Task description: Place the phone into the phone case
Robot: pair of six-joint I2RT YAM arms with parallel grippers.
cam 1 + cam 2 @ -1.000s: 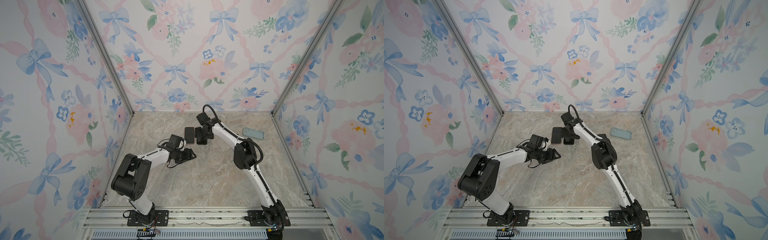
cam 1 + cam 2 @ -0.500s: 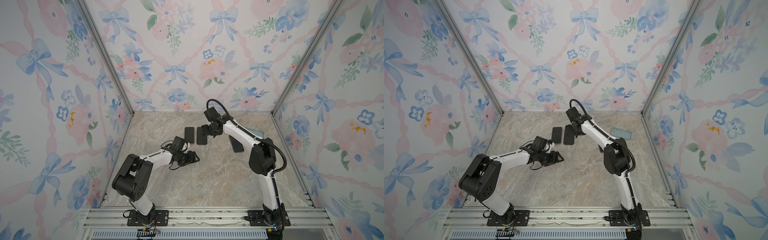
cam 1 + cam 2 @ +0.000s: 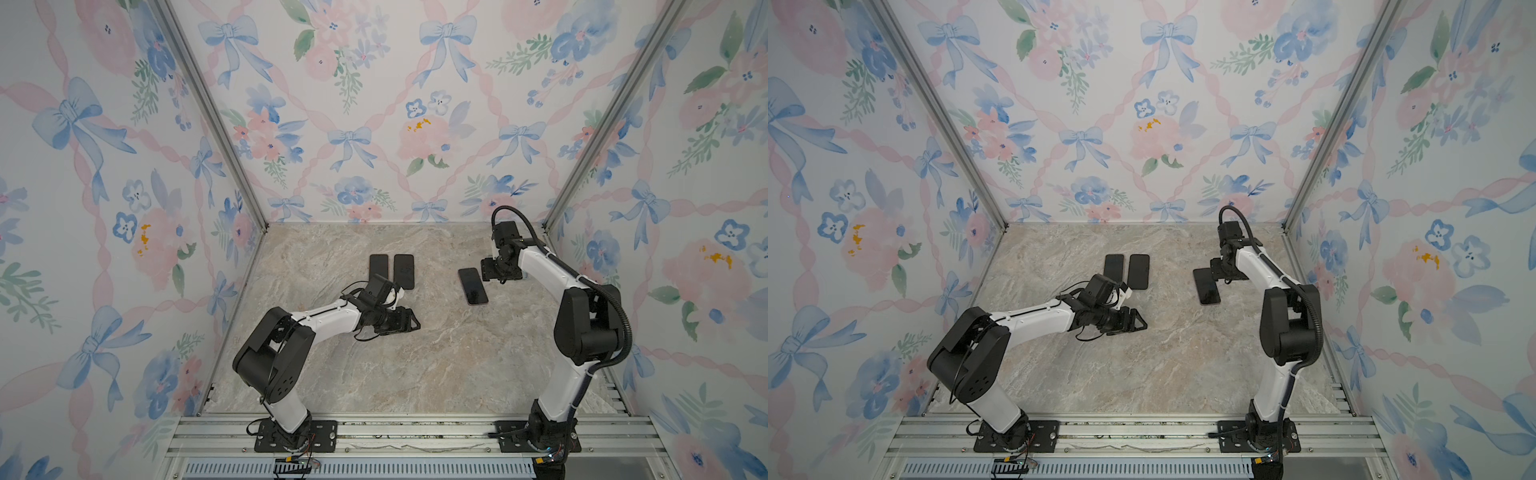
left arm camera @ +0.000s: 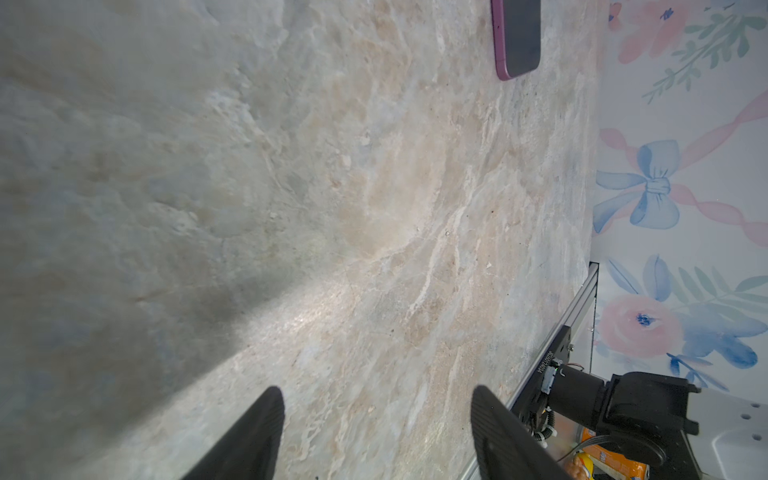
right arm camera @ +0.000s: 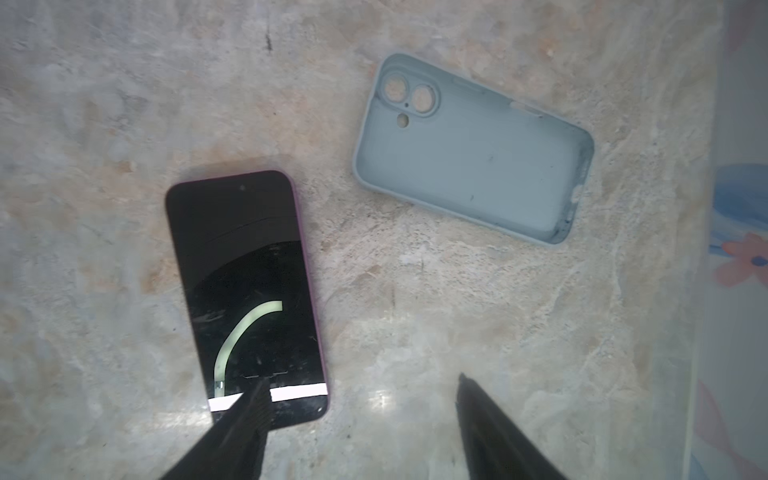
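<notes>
- across both top views, right of the middle: phone (image 3: 473,286) (image 3: 1206,286) flat on the marble surface (image 3: 436,365) (image 3: 1167,365), screen up, far end just beside the downward-pointing right jaws.
- farther left, toward the back wall: two dark slabs (image 3: 378,266) (image 3: 404,271) side by side, almost touching, well apart from the phone.
- left arm (image 3: 328,318) (image 3: 1038,318) low, stretched toward the middle; left jaws spread with nothing between, near the dark slabs but apart from them.
- from the left wrist view: left jaws spread wide over bare surface, holding nothing; one purple-edged end of the phone (image 4: 517,37) well ahead, close to the side wall.
- from the right wrist view: right jaws spread, pinching nothing; one dark fingertip (image 5: 253,399) over the near end of the phone (image 5: 245,270), contact impossible to tell; other fingertip over bare surface.
- phone case (image 5: 469,153): pale blue, empty, open side up, camera cutouts showing, flat on the surface near the phone, apart from it and angled to it.
</notes>
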